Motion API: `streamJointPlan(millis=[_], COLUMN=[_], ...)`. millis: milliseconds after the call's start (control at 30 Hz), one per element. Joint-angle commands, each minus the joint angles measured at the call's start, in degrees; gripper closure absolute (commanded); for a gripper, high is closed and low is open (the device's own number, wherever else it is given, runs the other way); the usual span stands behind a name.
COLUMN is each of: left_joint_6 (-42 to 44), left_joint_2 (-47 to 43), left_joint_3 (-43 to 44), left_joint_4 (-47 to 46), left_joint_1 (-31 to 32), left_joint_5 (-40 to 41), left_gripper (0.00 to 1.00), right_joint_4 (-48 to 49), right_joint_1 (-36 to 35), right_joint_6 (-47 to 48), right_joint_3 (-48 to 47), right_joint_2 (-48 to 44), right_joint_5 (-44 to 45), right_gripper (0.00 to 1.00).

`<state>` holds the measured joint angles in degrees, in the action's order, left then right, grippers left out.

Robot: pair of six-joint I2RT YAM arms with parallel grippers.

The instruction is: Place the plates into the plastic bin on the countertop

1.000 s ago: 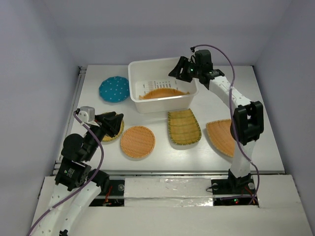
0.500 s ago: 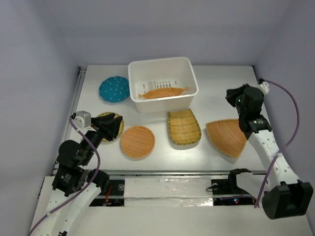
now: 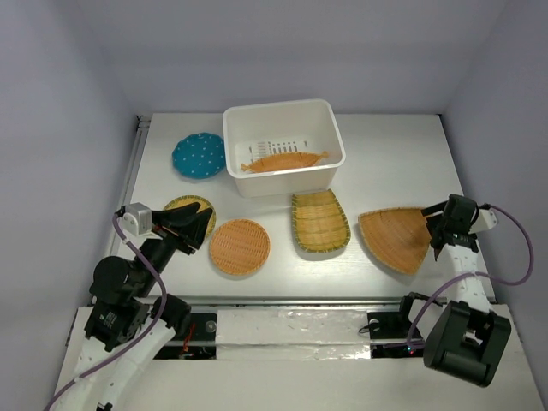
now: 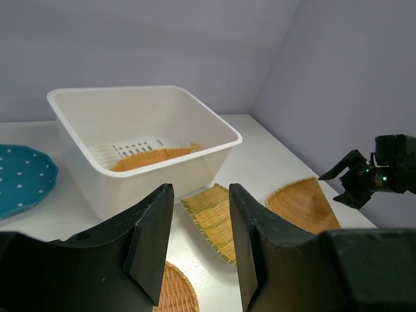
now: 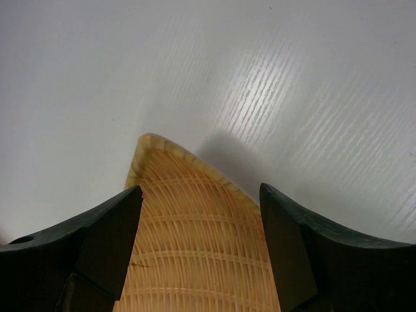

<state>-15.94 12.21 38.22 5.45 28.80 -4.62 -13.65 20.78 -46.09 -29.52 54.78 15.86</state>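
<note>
Far left, near edge of the desk (image 3: 390, 163): the left end effector (image 3: 193, 224) hangs over a yellow-green round plate (image 3: 181, 205) and hides part of it. In its wrist view the fingers (image 4: 153, 234) stand a narrow gap apart with nothing between them. Beyond it, toward the far side, we note the teal dotted plate (image 3: 199, 156) lying flat, just left of the plastic bin (image 3: 282, 111) and apart from it. Just right of the left end effector lies the orange round plate (image 3: 240, 247), flat on the desk. The bin sits at centre-far, upright. One orange boat-shaped plate (image 3: 282, 161) rests inside it on the slotted bottom. Near the bin's front wall, on the desk, is the yellow-green scoop-shaped plate (image 3: 320, 222). Right of that lies the orange fan-shaped plate (image 3: 396, 240), also outside the bin. At far right the right end effector (image 3: 437, 224) is low at the fan plate's right corner. Its wrist view shows the fingers (image 5: 104, 240) spread wide, with the plate's woven tip between them. We cannot tell whether either finger touches the weave.
</note>
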Motion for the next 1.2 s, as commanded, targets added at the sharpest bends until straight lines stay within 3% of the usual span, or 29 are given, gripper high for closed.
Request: streamJointPlan(millis=[0,267,467,833,1067,1167], left_joint_6=[0.1,0.3,0.6,0.7,0.7,0.7], left_joint_2=[-1.1,-1.8,-1.9,-0.6,0.4,1.2], left_joint_3=[0.9,1.0,1.2,1.4,1.4,1.4], left_joint_4=[-2.6,-2.3,-2.0,-1.6,-1.3,-1.2], left_joint_1=[1.1,2.1,2.1,2.1,2.1,2.1], left_joint_5=[0.5,1.4,2.0,2.7,3.0,3.1], left_gripper=[0.64,0.63,0.63,0.63,0.63,0.63], right_joint_4=[3.7,8.6,10.1,13.0,19.1,17.5], right_joint_1=[2.2,3.9,3.9,3.9,3.9,3.9], right_joint_6=[0.6,3.7,5.7,0.2,-2.3,-2.7], right_joint_3=[-0.9,-1.2,-4.0,-4.6,-2.5,-2.7], right_joint_2=[4.3,11.7,21.3,23.6,21.4,17.8], right_joint_5=[-4.2,-13.4,-18.0,-17.7,-18.4,-16.3], right_gripper=[0.21,0.13,0.18,0.52,0.93,1.0])
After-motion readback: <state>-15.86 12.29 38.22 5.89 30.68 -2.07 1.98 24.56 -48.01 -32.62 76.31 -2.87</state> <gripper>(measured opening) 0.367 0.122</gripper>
